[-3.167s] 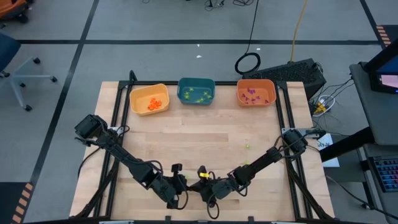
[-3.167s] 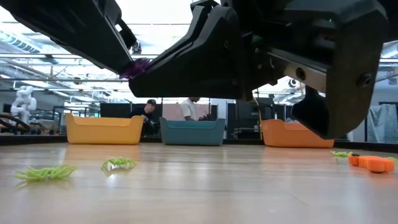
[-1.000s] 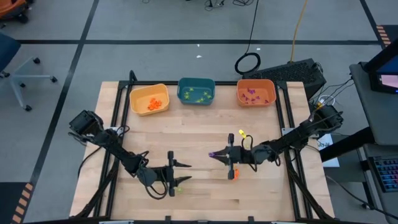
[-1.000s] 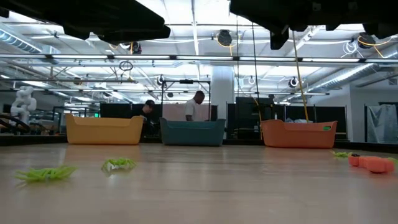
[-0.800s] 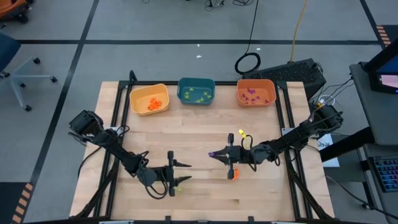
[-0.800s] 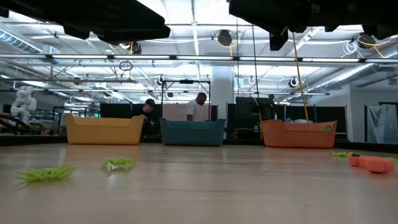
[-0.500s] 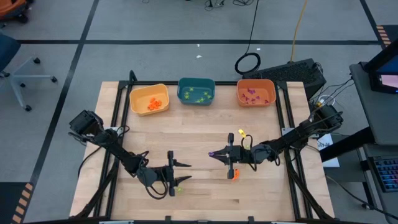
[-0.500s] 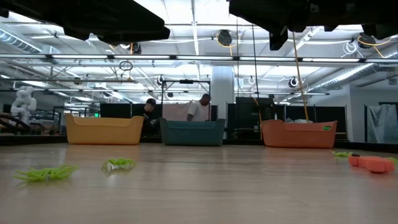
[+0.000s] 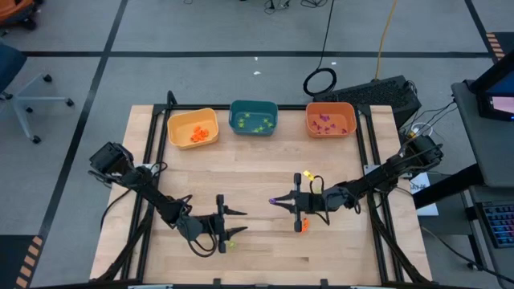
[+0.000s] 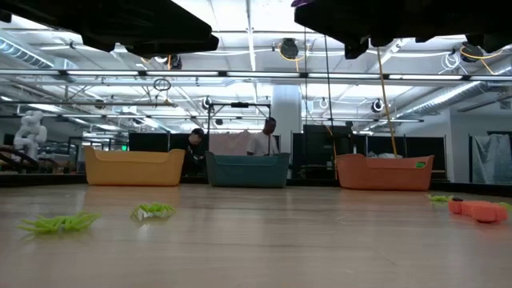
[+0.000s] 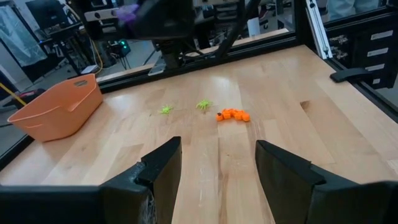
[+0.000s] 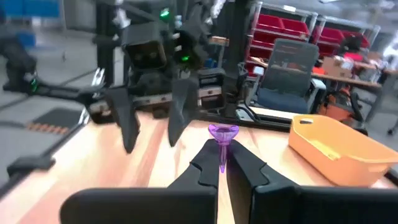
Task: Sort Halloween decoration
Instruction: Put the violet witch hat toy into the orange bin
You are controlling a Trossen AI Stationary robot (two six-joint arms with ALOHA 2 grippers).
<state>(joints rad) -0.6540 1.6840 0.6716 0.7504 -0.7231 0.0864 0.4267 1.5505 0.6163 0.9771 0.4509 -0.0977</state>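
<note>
The left gripper (image 9: 234, 221) hovers over the desk (image 9: 257, 172) near its front edge, left of centre, its fingers (image 11: 160, 169) spread wide with nothing between them. Just beside it, toward the front edge, lies a light-green trinket (image 9: 232, 243).

Along the far edge stand three bins: the yellow bin (image 9: 193, 128) toward the left corner holds orange pieces, the teal bin (image 9: 254, 117) at the middle holds light-green ones, and the orange bin (image 9: 330, 120) toward the right corner holds purple ones.

The right gripper (image 9: 280, 201) hangs above the middle of the desk, its fingers (image 12: 205, 167) pinched together on a purple trinket (image 12: 221, 135) (a small funnel-shaped head on a thin stem, seen best from the right wrist). An orange trinket (image 9: 300, 226) lies on the wood just below that arm, toward the front edge; the left wrist view shows it as a segmented piece (image 11: 232, 115) with two light-green trinkets (image 11: 203, 104) near it.

In the low view, two people (image 10: 268, 138) stand beyond the far edge, behind the teal bin.
</note>
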